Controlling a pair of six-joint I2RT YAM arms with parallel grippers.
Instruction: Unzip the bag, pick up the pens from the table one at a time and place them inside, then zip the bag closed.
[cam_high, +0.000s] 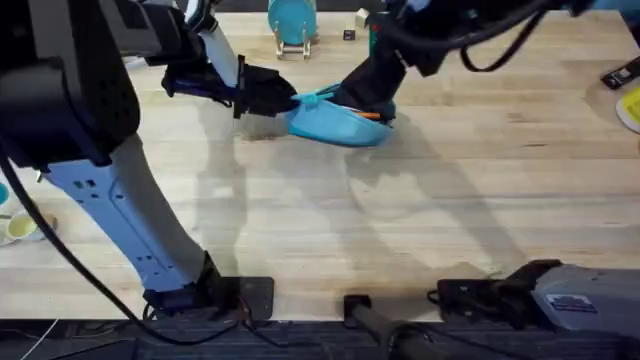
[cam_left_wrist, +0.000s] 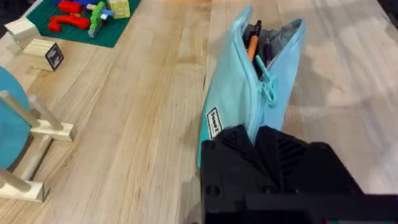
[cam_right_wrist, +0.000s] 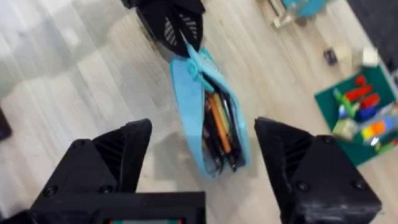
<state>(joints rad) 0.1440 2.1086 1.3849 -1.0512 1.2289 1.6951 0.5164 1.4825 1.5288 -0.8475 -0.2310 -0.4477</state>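
Gripping one end of the light blue soft fabric pencil pouch, the left arm's black two-finger gripper is pressed together on the fabric at the pouch's left end, where the zipper's teal pull tab lies just beyond the fingers. The right arm's black gripper hangs directly over the pouch with its fingers spread wide and nothing between them, the open mouth showing between the two pads. Inside that mouth lie thin orange and dark stick pens, packed lengthwise along the pouch. The pouch rests on the large pale wooden tabletop, far from the arm bases and near the middle, its long axis running left to right between the two grippers. No loose pens appear on the wood around it, so loading looks finished and closing seems the step in hand. The zipper line runs away from the left gripper toward the right one, so the pull must travel along that axis while one end is pinned; the left gripper is touching the tab end, the right hovers above the middle.
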